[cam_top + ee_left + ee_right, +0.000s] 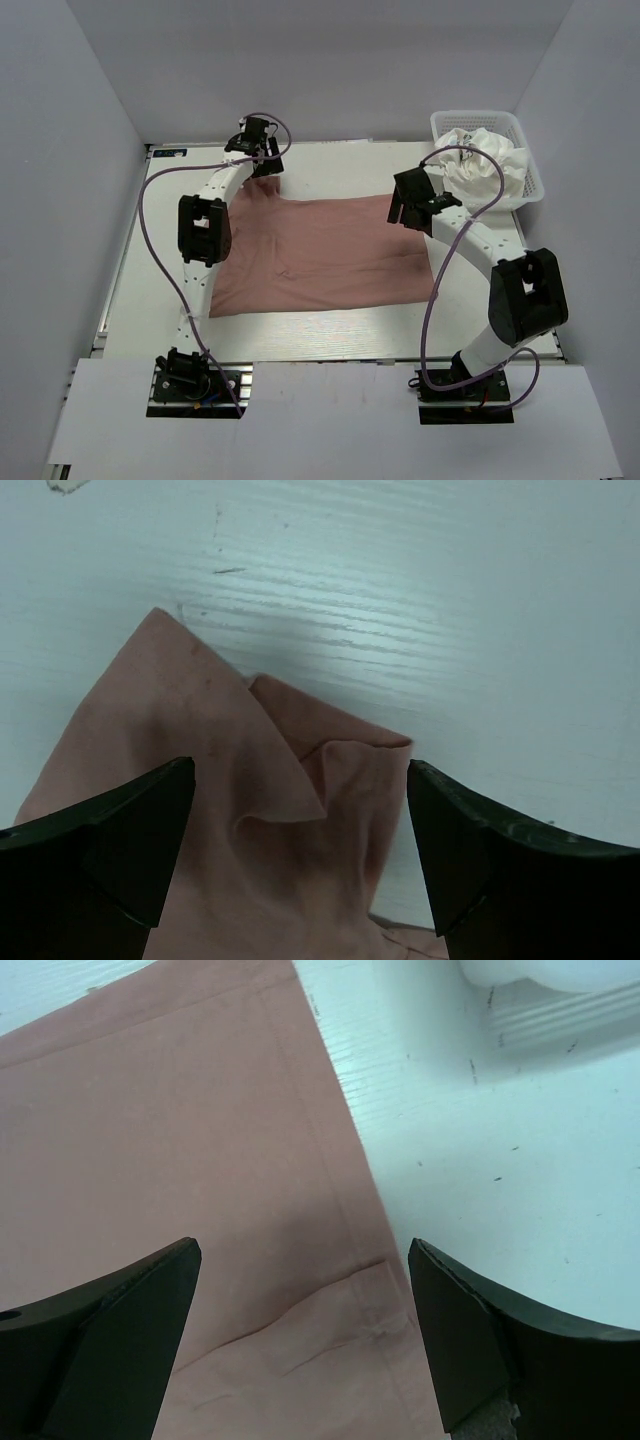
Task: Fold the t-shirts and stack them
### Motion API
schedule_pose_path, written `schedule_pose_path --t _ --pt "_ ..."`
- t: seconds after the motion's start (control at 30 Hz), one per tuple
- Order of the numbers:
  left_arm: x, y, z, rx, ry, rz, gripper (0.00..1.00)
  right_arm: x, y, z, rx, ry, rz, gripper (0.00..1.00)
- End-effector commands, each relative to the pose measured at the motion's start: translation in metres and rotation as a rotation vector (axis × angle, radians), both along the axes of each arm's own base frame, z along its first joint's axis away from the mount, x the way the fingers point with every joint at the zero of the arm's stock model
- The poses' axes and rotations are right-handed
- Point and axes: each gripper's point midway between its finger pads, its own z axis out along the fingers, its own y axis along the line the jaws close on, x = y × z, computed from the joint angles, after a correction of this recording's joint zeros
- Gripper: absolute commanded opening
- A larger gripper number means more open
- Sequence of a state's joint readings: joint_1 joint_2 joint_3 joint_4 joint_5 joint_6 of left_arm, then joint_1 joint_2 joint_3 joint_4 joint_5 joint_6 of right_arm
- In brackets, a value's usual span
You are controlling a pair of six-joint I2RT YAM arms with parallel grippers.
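Note:
A dusty pink t-shirt [320, 255] lies spread flat on the table's middle. My left gripper [262, 160] hangs open over its far left corner, where a crumpled sleeve [290, 770] lies between the fingers. My right gripper [405, 215] is open and empty above the shirt's far right edge; its hem [345, 1210] and a fold crease show between the fingers. White t-shirts [490, 165] with dark lettering are bunched in the basket.
A white plastic mesh basket [535, 180] stands at the table's far right corner. Purple cables loop along both arms. Grey walls close in the table on three sides. Bare white table [340, 335] lies in front of the pink shirt.

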State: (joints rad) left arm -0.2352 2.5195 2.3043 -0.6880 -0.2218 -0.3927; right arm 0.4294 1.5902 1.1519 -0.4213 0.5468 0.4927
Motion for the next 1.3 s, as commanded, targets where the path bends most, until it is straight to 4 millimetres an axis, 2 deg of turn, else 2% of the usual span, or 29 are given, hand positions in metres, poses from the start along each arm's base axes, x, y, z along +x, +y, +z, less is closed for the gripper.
schedule_pose_path --t 0.0,0.03,0.07,0.1,0.13,0.2,0.23,0.27,0.37,0.43,0.5,0.57,0.63,0.67,0.77,0.87,0.97,1.0,1.03,1.1,1.13,1.17,1.27 --pt "0.016 0.010 0.049 0.051 -0.124 -0.026 0.93 0.014 -0.007 0.016 -0.010 -0.034 -0.020 0.90" --pt "0.020 0.010 0.055 0.065 -0.143 -0.043 0.91 0.016 -0.009 0.012 -0.012 -0.025 -0.024 0.90" --pt "0.020 0.013 0.048 0.085 -0.132 -0.039 0.83 0.017 -0.008 0.013 -0.002 -0.022 -0.015 0.90" --pt "0.020 0.016 0.041 0.102 -0.122 -0.042 0.80 0.018 -0.008 0.011 0.001 -0.016 -0.015 0.90" --pt "0.022 0.020 0.043 0.130 -0.132 -0.041 0.79 0.018 -0.009 0.009 -0.003 -0.010 -0.015 0.90" --pt "0.021 0.026 0.026 0.167 -0.104 -0.028 0.79 0.018 -0.014 0.007 -0.005 -0.003 -0.021 0.90" --pt "0.024 0.037 0.030 0.189 -0.114 0.006 0.79 0.019 -0.014 0.007 -0.004 -0.001 -0.018 0.90" --pt "0.024 0.037 0.025 0.191 -0.106 0.005 0.79 0.019 -0.015 0.008 -0.006 -0.005 -0.021 0.90" --pt "0.029 0.055 0.025 0.141 -0.114 0.048 0.80 0.021 -0.015 0.007 -0.004 -0.004 -0.018 0.90" --pt "0.033 0.058 0.020 0.102 -0.114 0.041 0.82 0.023 -0.015 0.007 -0.002 -0.001 -0.017 0.90" --pt "0.040 0.063 0.028 0.096 -0.150 0.052 0.82 0.023 -0.015 0.004 -0.004 0.011 -0.011 0.90" --pt "0.041 0.064 0.022 0.104 -0.148 0.060 0.82 0.025 -0.012 0.002 -0.001 0.018 -0.004 0.90" --pt "0.046 0.068 0.002 0.097 -0.131 0.059 0.82 0.025 -0.011 -0.004 -0.014 0.045 0.008 0.90" --pt "0.051 0.065 0.004 0.084 -0.143 0.049 0.80 0.028 -0.012 -0.002 -0.013 0.044 0.009 0.90" --pt "0.046 0.059 -0.024 0.066 -0.091 0.020 0.79 0.030 -0.012 -0.005 -0.018 0.051 0.006 0.90" --pt "0.044 0.049 -0.035 0.024 -0.079 -0.022 0.71 0.032 -0.011 -0.005 -0.022 0.051 0.006 0.90" --pt "0.031 0.038 -0.051 -0.022 -0.030 -0.070 0.62 0.036 -0.013 -0.003 -0.033 0.046 -0.003 0.90" --pt "0.028 0.037 -0.043 -0.030 -0.034 -0.078 0.60 0.034 -0.015 -0.004 -0.040 0.055 -0.007 0.90" --pt "0.018 0.038 -0.053 -0.027 0.000 -0.077 0.58 0.035 -0.016 -0.005 -0.046 0.055 -0.013 0.90" --pt "0.010 0.038 -0.054 -0.032 0.014 -0.083 0.56 0.038 -0.017 -0.003 -0.044 0.050 -0.017 0.90" --pt "0.007 0.038 -0.046 -0.033 0.004 -0.084 0.55 0.038 -0.017 -0.004 -0.043 0.051 -0.017 0.90" --pt "0.000 0.039 -0.054 -0.031 0.025 -0.083 0.55 0.039 -0.018 -0.004 -0.045 0.051 -0.019 0.90" --pt "-0.003 0.043 -0.057 -0.016 0.048 -0.060 0.49 0.041 -0.017 -0.004 -0.042 0.050 -0.013 0.90"
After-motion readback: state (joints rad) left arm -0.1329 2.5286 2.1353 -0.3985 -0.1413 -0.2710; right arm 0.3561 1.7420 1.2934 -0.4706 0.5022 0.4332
